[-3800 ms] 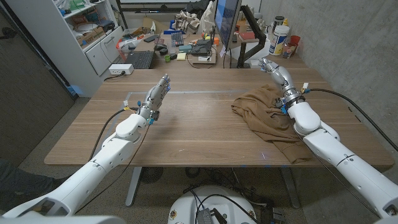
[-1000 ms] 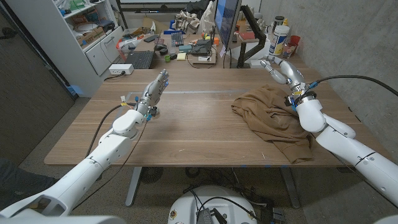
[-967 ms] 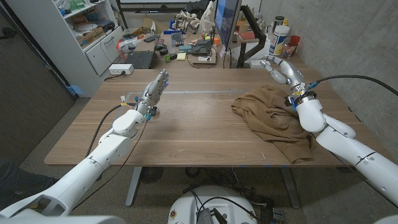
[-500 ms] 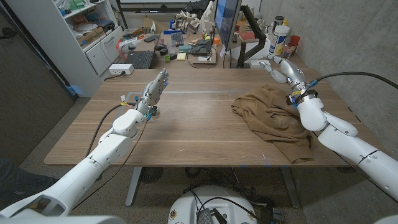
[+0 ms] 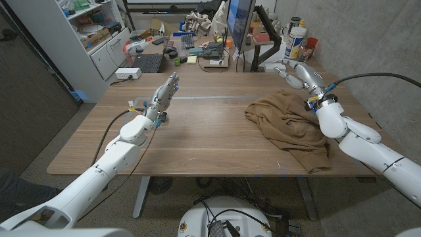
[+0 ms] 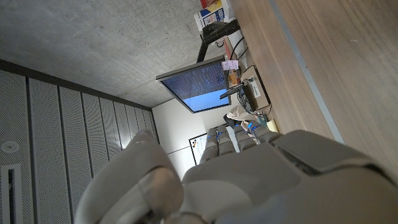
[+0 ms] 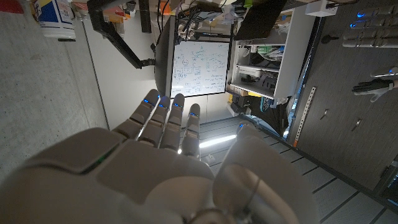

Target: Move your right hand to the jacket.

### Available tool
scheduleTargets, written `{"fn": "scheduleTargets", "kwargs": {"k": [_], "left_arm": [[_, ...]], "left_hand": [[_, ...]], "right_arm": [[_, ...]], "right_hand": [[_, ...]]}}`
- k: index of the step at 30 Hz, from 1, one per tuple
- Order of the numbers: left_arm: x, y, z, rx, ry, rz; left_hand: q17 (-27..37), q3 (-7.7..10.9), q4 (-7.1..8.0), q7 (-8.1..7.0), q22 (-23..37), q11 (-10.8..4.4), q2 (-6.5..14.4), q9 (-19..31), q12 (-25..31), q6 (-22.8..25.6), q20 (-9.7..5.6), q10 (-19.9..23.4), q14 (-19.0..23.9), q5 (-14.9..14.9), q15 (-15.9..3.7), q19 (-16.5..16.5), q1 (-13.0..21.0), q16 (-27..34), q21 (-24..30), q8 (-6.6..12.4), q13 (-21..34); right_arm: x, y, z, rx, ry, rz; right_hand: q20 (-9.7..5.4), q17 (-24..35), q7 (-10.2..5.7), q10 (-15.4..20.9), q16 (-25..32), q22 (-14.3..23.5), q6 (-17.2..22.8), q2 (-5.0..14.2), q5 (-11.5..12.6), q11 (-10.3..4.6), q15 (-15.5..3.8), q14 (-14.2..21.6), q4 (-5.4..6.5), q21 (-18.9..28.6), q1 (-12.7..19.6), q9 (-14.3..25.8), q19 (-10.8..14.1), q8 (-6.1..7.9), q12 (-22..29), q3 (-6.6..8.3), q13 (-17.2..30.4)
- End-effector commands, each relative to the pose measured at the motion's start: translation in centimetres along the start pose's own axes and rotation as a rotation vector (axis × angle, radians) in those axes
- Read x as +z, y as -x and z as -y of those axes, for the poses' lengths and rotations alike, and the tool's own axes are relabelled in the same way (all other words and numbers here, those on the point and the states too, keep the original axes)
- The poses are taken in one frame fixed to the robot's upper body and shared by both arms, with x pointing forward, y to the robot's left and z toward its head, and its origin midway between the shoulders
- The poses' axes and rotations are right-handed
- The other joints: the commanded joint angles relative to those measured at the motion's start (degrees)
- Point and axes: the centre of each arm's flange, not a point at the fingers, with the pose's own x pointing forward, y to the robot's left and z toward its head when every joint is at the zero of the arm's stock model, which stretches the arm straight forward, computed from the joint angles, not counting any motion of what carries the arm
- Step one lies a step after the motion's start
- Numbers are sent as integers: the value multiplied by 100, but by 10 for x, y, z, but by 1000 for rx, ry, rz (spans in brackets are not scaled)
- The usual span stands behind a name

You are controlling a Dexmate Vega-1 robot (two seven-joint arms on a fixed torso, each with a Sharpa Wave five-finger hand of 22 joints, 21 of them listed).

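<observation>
Jacket point(image 5: 284, 122), one, brown, crumpled on table point(image 5: 204, 141), right hand point(image 5: 300, 74) beyond it, fingers spread, left hand point(image 5: 166, 92) fingers together, empty.

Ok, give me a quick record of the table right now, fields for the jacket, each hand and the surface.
jacket: brown jacket, crumpled on the table's right side, part close to the near edge
right hand: right hand raised beyond the jacket's far right edge, fingers spread, holding nothing
left hand: left hand over the table's left side, fingers straight, holding nothing
surface: wooden table
</observation>
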Motion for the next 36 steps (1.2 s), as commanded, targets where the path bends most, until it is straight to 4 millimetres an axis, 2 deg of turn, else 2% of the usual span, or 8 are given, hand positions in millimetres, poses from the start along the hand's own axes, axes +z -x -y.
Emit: {"fn": "scheduleTargets", "kwargs": {"k": [1, 7, 22, 36], "left_arm": [[0, -1, 4, -3, 0, 4], [-2, -1, 5, 0, 3, 1], [-2, -1, 5, 5, 4, 1], [-2, -3, 3, 3, 5, 1]], "left_hand": [[24, -33, 12, -25, 16, -41, 56, 23, 5, 53, -28, 4, -53, 30, -21, -29, 21, 12, -17, 2, 6], [24, -41, 12, -23, 17, -46, 59, 23, 3, 53, -24, -1, -57, 29, -17, -31, 20, 12, -18, 1, 6], [24, -60, 12, -22, 18, -48, 68, 23, 4, 55, -11, -2, -61, 27, -16, -51, 21, 15, -25, -1, 6], [24, -75, 11, -22, 19, -55, 77, 24, 4, 70, -4, -4, -63, 26, -14, -59, 22, 17, -28, 3, 6]], "right_arm": [[-4, 3, -3, 23, 39, -6], [-5, 5, -5, 38, 71, -11], [-13, 7, -18, 93, 115, -33], [-11, 5, -26, 121, 147, -35]], "right_hand": [[31, 11, -15, -14, -18, 21, 40, -41, 33, -13, 8, -21, 2, -53, -15, 25, 19, -33, -13, -23, 19], [34, 12, 18, -96, -23, 22, 24, -50, 40, -19, 53, -25, -1, -89, -30, 25, 22, -44, -60, -35, 21], [62, 12, -25, -111, -35, 23, 2, -56, 53, -23, 83, -42, -5, -162, -55, 26, -2, -58, -89, -51, 23], [95, 14, -70, -133, -49, 25, -30, -60, 59, -31, 92, -76, -4, -226, -80, 27, -45, -71, -114, -67, 25]]}}
